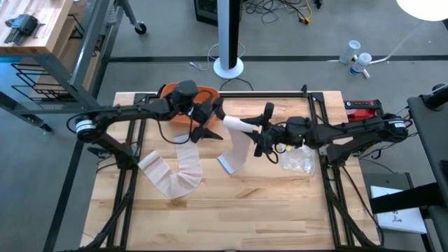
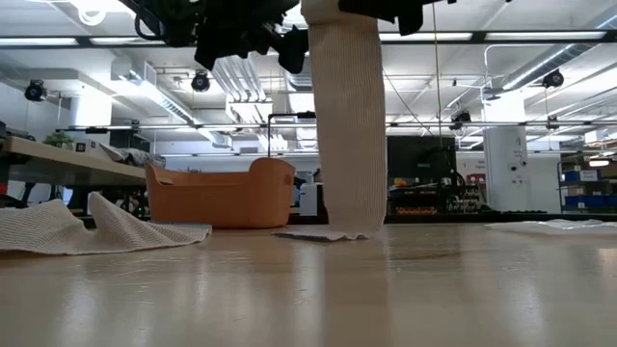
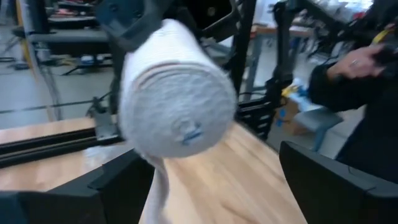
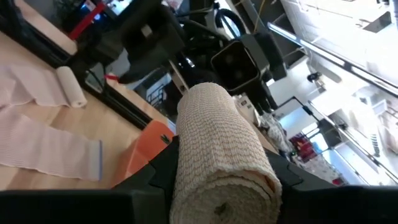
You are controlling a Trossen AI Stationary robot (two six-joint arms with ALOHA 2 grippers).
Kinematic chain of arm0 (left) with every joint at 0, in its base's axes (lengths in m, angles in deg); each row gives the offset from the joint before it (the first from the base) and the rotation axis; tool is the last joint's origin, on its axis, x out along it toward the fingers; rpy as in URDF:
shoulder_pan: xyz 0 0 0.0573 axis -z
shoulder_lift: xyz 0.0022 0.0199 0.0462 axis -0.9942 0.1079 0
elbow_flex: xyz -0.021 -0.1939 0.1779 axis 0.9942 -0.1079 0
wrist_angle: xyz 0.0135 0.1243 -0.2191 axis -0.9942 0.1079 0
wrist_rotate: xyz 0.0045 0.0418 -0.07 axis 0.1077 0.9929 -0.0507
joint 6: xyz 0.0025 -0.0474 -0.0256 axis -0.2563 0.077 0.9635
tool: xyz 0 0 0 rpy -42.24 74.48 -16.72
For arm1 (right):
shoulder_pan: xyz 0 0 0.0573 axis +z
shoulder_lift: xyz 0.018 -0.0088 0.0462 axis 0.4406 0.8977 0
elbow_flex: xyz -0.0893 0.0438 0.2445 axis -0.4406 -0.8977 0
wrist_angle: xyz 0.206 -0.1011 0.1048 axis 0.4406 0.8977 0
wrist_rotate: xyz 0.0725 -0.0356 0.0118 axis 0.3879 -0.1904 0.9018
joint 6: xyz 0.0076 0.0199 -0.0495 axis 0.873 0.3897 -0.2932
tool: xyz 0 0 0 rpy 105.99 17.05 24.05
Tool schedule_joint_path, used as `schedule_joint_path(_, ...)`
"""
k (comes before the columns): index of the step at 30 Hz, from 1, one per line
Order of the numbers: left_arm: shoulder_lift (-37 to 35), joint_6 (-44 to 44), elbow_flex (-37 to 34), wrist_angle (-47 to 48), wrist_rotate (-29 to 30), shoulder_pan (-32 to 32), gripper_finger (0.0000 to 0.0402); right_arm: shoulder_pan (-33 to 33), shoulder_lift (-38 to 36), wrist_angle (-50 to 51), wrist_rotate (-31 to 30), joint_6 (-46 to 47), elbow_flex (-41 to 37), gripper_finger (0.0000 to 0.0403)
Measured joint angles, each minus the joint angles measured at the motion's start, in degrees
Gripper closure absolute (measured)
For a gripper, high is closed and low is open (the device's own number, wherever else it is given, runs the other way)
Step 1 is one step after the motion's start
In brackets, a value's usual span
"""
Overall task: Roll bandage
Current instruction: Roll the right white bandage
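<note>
Your right gripper is clamping the bandage roll above table centre, its tail hanging down, while your left gripper, fingers apart, is hovering at its nine o'clock.

Bandage is coarse ribbed woven cloth, matt, off-white. Table is pale wood planks, smooth satin finish. Orange basket looks like smooth matt plastic.
</note>
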Motion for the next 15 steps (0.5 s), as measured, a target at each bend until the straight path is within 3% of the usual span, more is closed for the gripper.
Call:
schedule_joint_path(9, 1.1, -0.1, 0.0, -3.3, 1.9, -1.6, 0.0070, -0.4, 0.1, -0.2, 0.0, -1.3, 0.0, 0.0272)
schedule_joint_path(15, 1.1, -1.7, 0.0, -3.3, 0.2, -4.7, 0.0070, -2.3, 0.1, -0.2, 0.8, 0.4, 0.0, 0.0273)
